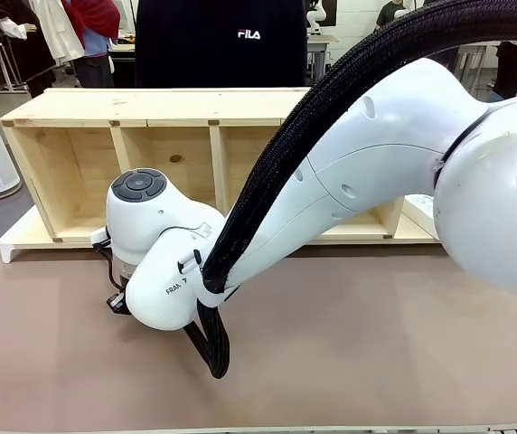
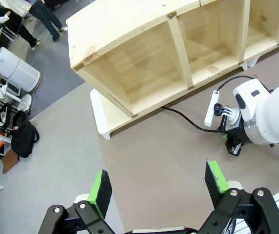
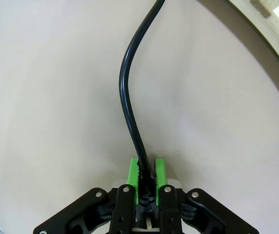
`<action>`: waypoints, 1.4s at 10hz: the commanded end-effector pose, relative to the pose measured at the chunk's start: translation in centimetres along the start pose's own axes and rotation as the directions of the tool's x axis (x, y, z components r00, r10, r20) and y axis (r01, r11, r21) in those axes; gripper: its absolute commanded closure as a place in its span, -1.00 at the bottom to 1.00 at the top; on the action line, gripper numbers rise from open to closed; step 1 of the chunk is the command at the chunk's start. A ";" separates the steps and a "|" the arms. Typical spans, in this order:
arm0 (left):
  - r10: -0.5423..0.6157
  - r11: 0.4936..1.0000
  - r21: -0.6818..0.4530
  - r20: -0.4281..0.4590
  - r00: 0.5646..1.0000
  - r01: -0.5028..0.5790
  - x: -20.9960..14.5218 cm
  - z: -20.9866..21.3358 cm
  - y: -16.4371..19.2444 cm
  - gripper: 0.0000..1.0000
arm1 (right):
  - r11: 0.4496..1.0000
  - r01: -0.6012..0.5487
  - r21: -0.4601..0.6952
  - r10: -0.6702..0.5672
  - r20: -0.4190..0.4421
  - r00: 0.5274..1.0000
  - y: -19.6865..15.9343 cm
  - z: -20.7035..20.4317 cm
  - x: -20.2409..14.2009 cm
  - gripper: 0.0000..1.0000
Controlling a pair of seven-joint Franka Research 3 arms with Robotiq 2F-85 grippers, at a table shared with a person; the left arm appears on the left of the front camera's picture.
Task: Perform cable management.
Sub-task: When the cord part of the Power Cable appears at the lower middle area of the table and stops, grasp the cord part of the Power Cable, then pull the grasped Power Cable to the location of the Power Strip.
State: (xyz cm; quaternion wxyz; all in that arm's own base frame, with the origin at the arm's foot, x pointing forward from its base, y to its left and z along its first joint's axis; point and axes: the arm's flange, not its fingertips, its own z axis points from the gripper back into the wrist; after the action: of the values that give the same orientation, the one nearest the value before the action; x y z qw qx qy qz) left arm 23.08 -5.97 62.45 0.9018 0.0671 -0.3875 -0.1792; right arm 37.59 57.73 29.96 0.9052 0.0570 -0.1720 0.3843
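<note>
Cable (image 3: 126,109) looks light, springy, likely slippery. Right gripper (image 3: 147,171) pinches it at the frame's lower centre, a sound hold; left gripper (image 2: 160,187) gapes empty.

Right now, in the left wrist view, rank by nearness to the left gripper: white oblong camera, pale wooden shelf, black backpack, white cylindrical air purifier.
1. White oblong camera, on the right arm's wrist, right, and pale wooden shelf, straight ahead: too close to call.
2. Black backpack, on the floor, left.
3. White cylindrical air purifier, floor, upper left, farthest from the left gripper.
</note>
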 end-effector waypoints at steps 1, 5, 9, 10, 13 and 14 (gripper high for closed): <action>0.001 1.000 0.004 0.000 1.000 -0.001 0.0 0.0 0.0 -1.00 | 1.000 0.001 0.000 -0.001 -0.001 1.000 0.0 0.0 0.0 1.00; 0.001 1.000 0.004 0.000 1.000 -0.001 0.0 0.0 0.0 -1.00 | 1.000 0.001 0.000 -0.001 -0.001 1.000 0.0 0.0 0.0 1.00; 0.001 1.000 0.004 0.000 1.000 -0.001 0.0 0.0 0.0 -1.00 | 1.000 0.001 0.000 -0.001 -0.001 1.000 0.0 0.0 0.0 1.00; 0.001 1.000 0.004 0.000 1.000 -0.001 0.0 0.0 0.0 -1.00 | 1.000 0.001 0.000 -0.001 -0.001 1.000 0.0 0.0 0.0 1.00; 0.001 1.000 0.004 0.000 1.000 -0.001 0.0 0.0 0.0 -1.00 | 1.000 0.011 -0.028 -0.012 -0.031 0.999 1.2 1.5 -0.5 0.68; 0.001 1.000 0.004 0.000 1.000 -0.001 0.0 0.0 0.0 -1.00 | 0.998 0.044 -0.041 -0.046 -0.049 0.998 1.4 2.4 -0.9 0.68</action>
State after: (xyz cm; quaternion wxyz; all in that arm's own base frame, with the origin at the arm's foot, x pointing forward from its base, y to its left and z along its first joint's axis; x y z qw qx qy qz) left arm 23.08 -5.98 62.45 0.9018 0.0671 -0.3875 -0.1792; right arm 36.66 57.92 30.76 0.9081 0.0458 -0.1644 0.3824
